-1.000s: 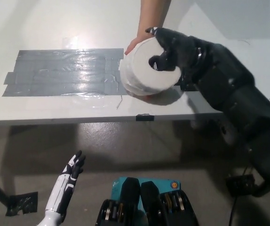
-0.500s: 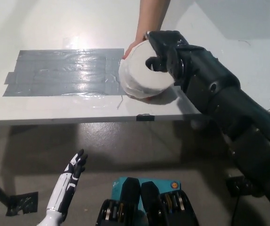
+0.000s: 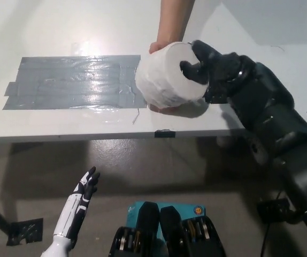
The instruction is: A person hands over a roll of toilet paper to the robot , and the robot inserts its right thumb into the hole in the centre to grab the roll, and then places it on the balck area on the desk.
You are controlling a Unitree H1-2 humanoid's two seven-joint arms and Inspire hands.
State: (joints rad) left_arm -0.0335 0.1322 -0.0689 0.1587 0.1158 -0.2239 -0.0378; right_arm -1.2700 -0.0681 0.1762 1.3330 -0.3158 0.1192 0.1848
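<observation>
The handover is underway: the black right hand [image 3: 209, 67] is taking the roll [image 3: 167, 77], its thumb pushing into the centre hole and its fingers curling against the roll's end face. A person's hand [image 3: 161, 49] is supporting the roll from behind, so the transfer looks unfinished. The roll is hanging above the desk [image 3: 62, 21] near its front edge, just off the right end of the tape patch [image 3: 73, 81]. Next, the thumb needs a firm seat before the roll is placed on the black area. The roll is a soft, white, slightly crumpled cylinder; the patch is glossy, wrinkled grey strips. The white left hand [image 3: 84, 191] is resting below the desk, fingers apart.
</observation>
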